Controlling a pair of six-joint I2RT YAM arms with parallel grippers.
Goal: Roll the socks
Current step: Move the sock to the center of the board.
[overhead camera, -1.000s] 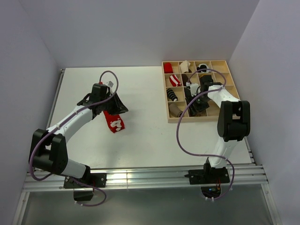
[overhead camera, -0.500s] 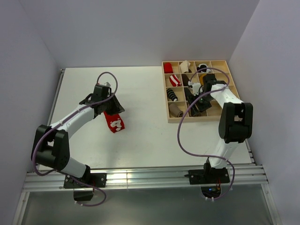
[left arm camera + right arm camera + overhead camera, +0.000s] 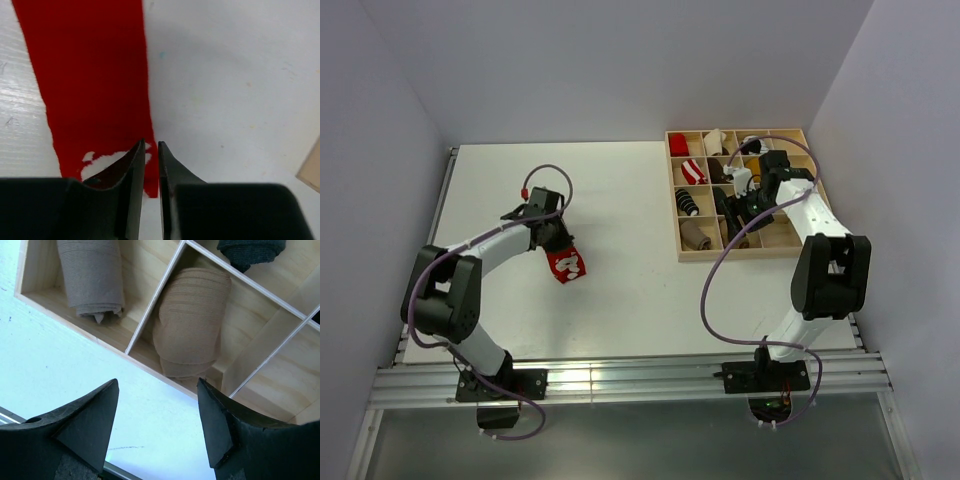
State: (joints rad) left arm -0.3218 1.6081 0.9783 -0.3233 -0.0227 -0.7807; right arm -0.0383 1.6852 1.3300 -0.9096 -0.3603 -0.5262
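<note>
A bright red sock (image 3: 567,265) with white marks lies flat on the white table, left of centre. My left gripper (image 3: 551,238) sits at its right edge. In the left wrist view the jaws (image 3: 151,142) are down to a thin slit on the red sock's (image 3: 90,80) right edge, beside a white mark. A rolled tan-brown sock (image 3: 192,320) rests in a near compartment of the wooden tray (image 3: 100,337). My right gripper (image 3: 158,385) hangs open above the tray's near rim, holding nothing. In the top view the right gripper (image 3: 740,212) covers that tan roll.
The wooden tray (image 3: 740,256) at the back right holds other bundles: a grey-brown roll (image 3: 92,277), a red one (image 3: 678,143), a red-and-white striped one (image 3: 693,170) and a dark one (image 3: 247,250). A purple cable (image 3: 705,290) loops left of the right arm.
My left gripper has dropped to the red sock's right edge and its jaws have narrowed. The right gripper has opened wider and drawn back from the tan roll in the tray.
</note>
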